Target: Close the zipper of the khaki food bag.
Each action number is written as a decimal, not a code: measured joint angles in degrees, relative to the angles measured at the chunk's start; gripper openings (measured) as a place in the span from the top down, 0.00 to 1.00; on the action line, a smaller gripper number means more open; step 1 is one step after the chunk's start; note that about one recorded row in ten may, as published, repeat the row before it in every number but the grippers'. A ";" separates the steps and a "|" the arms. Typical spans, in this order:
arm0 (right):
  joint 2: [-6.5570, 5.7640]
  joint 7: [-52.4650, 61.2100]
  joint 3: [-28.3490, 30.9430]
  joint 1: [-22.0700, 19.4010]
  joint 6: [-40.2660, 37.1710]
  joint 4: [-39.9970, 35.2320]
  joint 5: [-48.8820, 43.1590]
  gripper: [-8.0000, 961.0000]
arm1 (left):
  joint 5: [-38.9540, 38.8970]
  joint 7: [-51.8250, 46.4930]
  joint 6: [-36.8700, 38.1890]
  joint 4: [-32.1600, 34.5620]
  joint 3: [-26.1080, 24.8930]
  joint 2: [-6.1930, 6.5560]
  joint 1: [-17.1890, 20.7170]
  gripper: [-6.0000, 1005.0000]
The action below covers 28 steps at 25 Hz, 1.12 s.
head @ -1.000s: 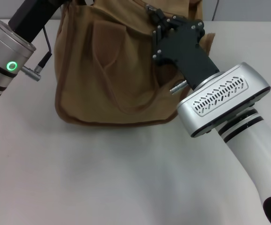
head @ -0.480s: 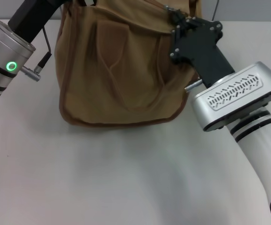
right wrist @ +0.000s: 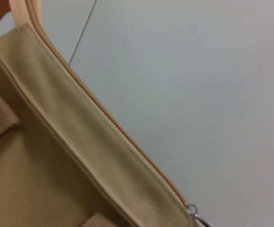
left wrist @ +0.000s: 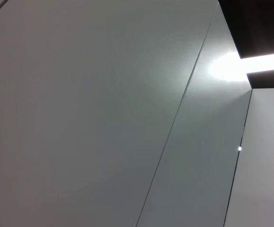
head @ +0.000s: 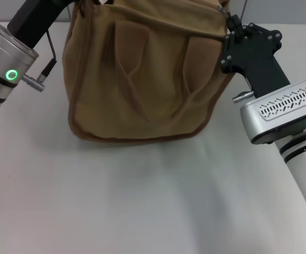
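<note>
The tan bag (head: 142,74) stands upright at the table's (head: 142,201) far edge, its zipper (right wrist: 80,163) drawn shut. The right gripper (head: 228,21) is at its top corner, its claw shut; whether the left claw is open I cannot tell.

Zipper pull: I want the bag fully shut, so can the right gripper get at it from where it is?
Probably yes. The right gripper sits at the khaki food bag's top right corner, right beside the silver zipper pull, with nothing between them.
</note>
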 joint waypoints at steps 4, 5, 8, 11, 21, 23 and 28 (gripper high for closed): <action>-0.07 1.95 -3.78 -0.36 -6.95 0.20 -0.31 0.99 | 0.04 0.09 -0.07 0.25 0.45 0.07 0.15 0.97; -0.07 1.95 -3.78 -0.36 -6.95 0.20 -0.31 0.99 | 0.14 0.30 -0.11 0.27 0.50 0.08 0.26 0.97; -0.07 3.51 -5.41 -0.65 -9.72 0.34 -0.43 0.99 | 0.17 1.18 -0.05 0.30 0.57 0.12 0.94 0.97; -0.11 4.15 -5.76 -0.64 -9.80 0.21 -0.44 0.90 | -0.02 1.05 2.30 1.42 0.33 0.28 1.78 0.92; -0.21 7.78 -6.08 -0.47 -9.86 -0.04 -0.51 0.56 | 0.49 -0.60 11.20 10.87 3.03 0.45 2.59 0.72; -0.21 9.49 -6.45 -0.57 -9.95 -0.05 -0.53 0.54 | 0.55 -0.69 12.60 16.12 9.01 0.56 4.12 0.65; -0.67 14.07 -7.43 -3.07 -11.41 1.76 -1.22 0.54 | 0.98 -0.70 14.18 26.35 22.36 0.79 8.71 0.54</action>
